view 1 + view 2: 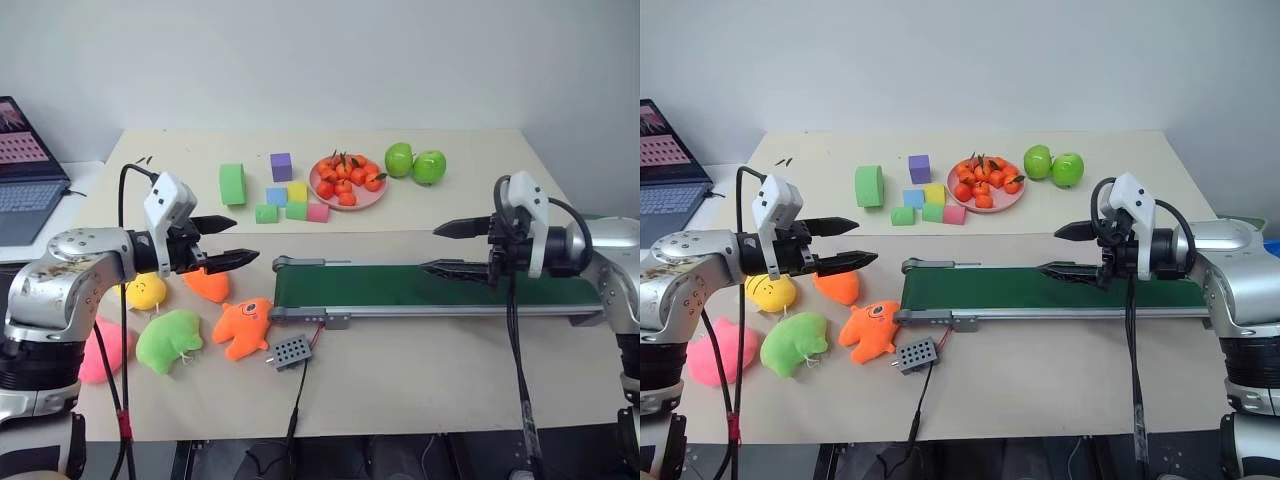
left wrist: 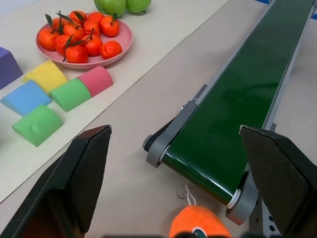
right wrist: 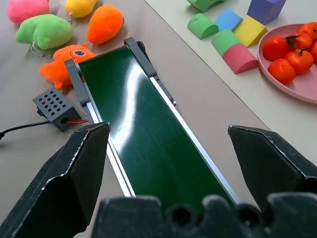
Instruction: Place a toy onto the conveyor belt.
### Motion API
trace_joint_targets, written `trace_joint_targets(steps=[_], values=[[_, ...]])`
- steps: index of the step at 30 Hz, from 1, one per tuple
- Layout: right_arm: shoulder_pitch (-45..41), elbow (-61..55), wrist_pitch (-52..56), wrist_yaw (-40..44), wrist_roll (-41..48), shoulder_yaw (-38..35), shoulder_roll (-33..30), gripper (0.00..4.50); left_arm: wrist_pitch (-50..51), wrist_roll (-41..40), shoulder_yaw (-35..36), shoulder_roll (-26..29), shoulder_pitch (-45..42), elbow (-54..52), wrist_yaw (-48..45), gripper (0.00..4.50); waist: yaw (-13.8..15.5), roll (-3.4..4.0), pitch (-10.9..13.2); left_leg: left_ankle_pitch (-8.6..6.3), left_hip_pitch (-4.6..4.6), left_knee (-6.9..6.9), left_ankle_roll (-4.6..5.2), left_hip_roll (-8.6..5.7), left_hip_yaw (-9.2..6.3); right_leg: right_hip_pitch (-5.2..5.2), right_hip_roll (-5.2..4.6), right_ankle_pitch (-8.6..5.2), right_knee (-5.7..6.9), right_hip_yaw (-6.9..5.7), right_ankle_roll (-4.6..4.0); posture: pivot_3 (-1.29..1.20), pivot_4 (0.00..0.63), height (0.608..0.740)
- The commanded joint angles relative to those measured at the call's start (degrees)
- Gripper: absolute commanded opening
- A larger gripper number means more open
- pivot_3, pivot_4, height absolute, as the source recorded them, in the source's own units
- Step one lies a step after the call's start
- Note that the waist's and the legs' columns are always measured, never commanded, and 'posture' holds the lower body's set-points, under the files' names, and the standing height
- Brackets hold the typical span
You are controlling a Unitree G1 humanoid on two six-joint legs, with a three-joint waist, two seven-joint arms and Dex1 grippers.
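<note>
We see the pink toy (image 1: 712,358) lying at the near left edge of the bench (image 1: 1060,385), just beside the lime-green plush (image 1: 792,343) and well apart from the conveyor belt (image 1: 1060,288), which runs across the middle of the bench with nothing on it. An orange plush monster (image 1: 872,330) sits by the belt's left end, touching the frame there, with a small grey box (image 1: 917,352) on a cable just in front of it. A yellow plush (image 1: 770,292) and a plain orange one (image 1: 837,286) lie behind the green one.

Our left hand (image 1: 852,242) hovers above the plush pile, fingers spread wide and holding nothing. Our right hand (image 1: 1057,250) hangs over the middle of the belt, fingers also parted and empty.

Farther back stand foam blocks (image 1: 920,200), a pink plate of tangerines (image 1: 985,183) and two green apples (image 1: 1054,165). A laptop (image 1: 668,155) sits off to the left.
</note>
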Motion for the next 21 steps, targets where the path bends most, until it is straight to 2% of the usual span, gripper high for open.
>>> trace_joint_targets(steps=[1, 14, 20, 21], values=[[-1.05, -0.80, -1.30, -0.41, 0.62, -1.53, 0.27, 4.50, -1.19, -0.25, 0.20, 0.12, -1.44, -1.37, -0.66, 4.41, 0.00, 0.00, 0.00, 0.00, 0.00, 0.00, 0.00, 0.00, 0.00, 0.00, 0.00, 0.00, 0.00, 0.00, 0.00, 0.00, 0.150, 0.740], [-3.23, 0.09, -2.77, -0.88, -0.86, 0.13, 1.85, 4.50, 0.99, -1.65, 0.94, -0.64, -3.80, -2.43, -0.40, 4.41, -0.06, 0.00, 0.00, 0.00, 0.00, 0.03, 0.00, 0.00, 0.01, 0.01, 0.01, 0.00, 0.01, 0.00, 0.00, 0.00, 0.150, 0.740], [-6.09, 3.28, -4.66, 1.28, -2.38, 2.93, 2.81, 4.50, 6.25, -4.21, 9.72, 1.82, -0.66, 1.67, 2.69, 4.41, -0.66, 0.00, 0.00, 0.00, 0.01, 0.03, 0.00, 0.01, 0.03, -0.02, 0.04, 0.00, 0.03, 0.01, 0.00, 0.00, 0.150, 0.740], [-7.80, 4.81, -5.34, 2.46, -2.35, 3.63, 3.70, 4.50, 9.99, -6.32, 13.88, 2.59, 2.17, 2.13, 3.25, 4.41, -0.92, 0.01, 0.00, 0.00, 0.02, 0.02, 0.00, 0.01, 0.04, -0.02, 0.05, 0.00, 0.02, 0.01, 0.00, 0.00, 0.150, 0.740]])
